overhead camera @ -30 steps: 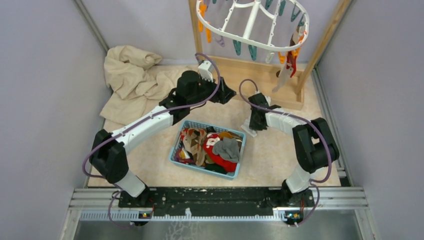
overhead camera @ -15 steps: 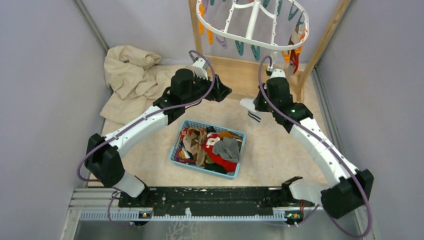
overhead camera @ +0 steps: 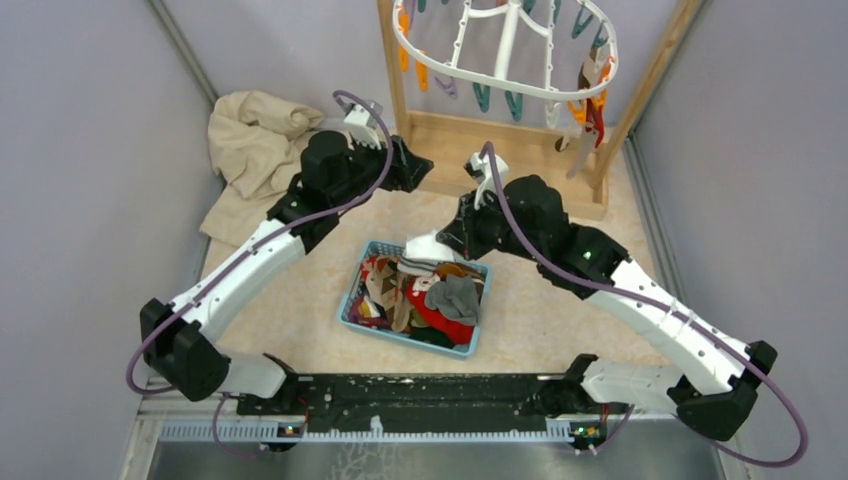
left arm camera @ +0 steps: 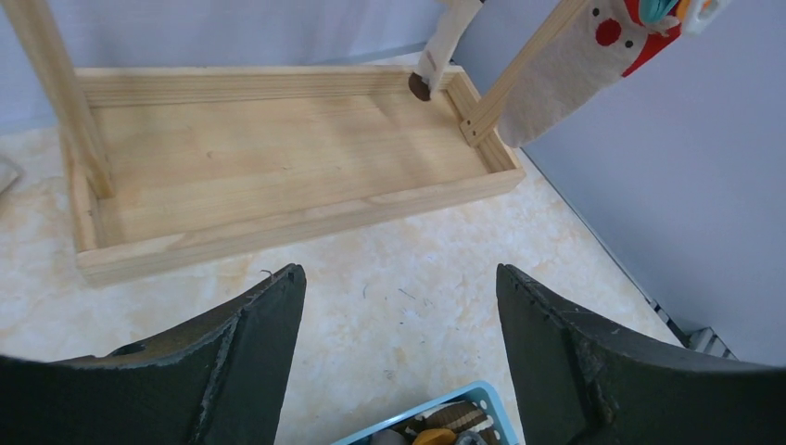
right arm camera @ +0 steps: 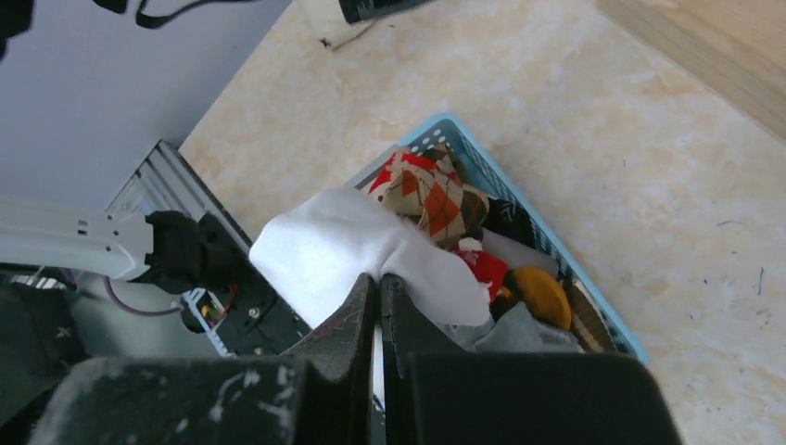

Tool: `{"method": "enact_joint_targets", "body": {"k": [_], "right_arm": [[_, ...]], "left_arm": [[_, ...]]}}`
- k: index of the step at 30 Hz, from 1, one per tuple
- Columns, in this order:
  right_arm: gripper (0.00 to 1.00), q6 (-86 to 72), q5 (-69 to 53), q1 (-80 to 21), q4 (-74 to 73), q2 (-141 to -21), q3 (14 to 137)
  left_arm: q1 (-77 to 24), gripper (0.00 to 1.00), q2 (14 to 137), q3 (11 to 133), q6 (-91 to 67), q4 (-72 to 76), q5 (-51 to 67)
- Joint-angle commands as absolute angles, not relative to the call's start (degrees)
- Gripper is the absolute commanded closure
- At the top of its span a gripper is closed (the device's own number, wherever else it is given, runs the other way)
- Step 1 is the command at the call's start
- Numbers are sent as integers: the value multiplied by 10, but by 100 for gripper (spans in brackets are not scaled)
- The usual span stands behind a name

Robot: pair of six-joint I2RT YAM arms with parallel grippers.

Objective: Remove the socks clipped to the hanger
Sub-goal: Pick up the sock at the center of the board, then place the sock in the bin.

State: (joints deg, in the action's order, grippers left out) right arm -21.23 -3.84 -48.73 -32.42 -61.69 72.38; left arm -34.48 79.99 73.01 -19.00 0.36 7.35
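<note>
Right fingers (right arm camera: pixel 363 311) clenched on a white sock (right arm camera: pixel 343 246), held just above the blue basket (overhead camera: pixel 356 288).

The basket sits on the worktop (overhead camera: pixel 540 310) with a heap of mixed socks (overhead camera: pixel 440 305) inside; the white sock hangs over its far rim. Left fingers (left arm camera: pixel 269 334) are spread wide and hold nothing, beyond the basket's far-left corner, facing the wooden rack base (left arm camera: pixel 278 158). The hanger (overhead camera: pixel 505 45) hangs high beyond the basket's far side. Clipped socks (overhead camera: pixel 590 110) dangle at the hanger's end, far right of the basket. A beige cloth (overhead camera: pixel 255 150) lies far left of the basket.
</note>
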Motion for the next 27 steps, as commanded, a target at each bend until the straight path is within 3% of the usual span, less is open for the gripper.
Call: {"method": "enact_joint_targets", "body": {"k": [1, 5, 8, 14, 20, 27], "right_arm": [[100, -233, -49, -509, -272, -627, 689], [98, -244, -48, -518, -244, -636, 619], [61, -236, -69, -519, -240, -652, 590], [32, -197, 34, -517, -291, -634, 642], [30, -175, 148, -483, -316, -622, 724], [30, -134, 235, -348, -293, -597, 792]], "left_arm": [[-329, 19, 775, 717, -178, -21, 61], [-328, 19, 768, 705, -179, -23, 60], [-328, 19, 769, 697, -182, -19, 63], [-327, 19, 776, 694, -185, -15, 66], [-328, 19, 779, 691, -187, -12, 70], [-327, 18, 783, 692, -190, -12, 77]]}}
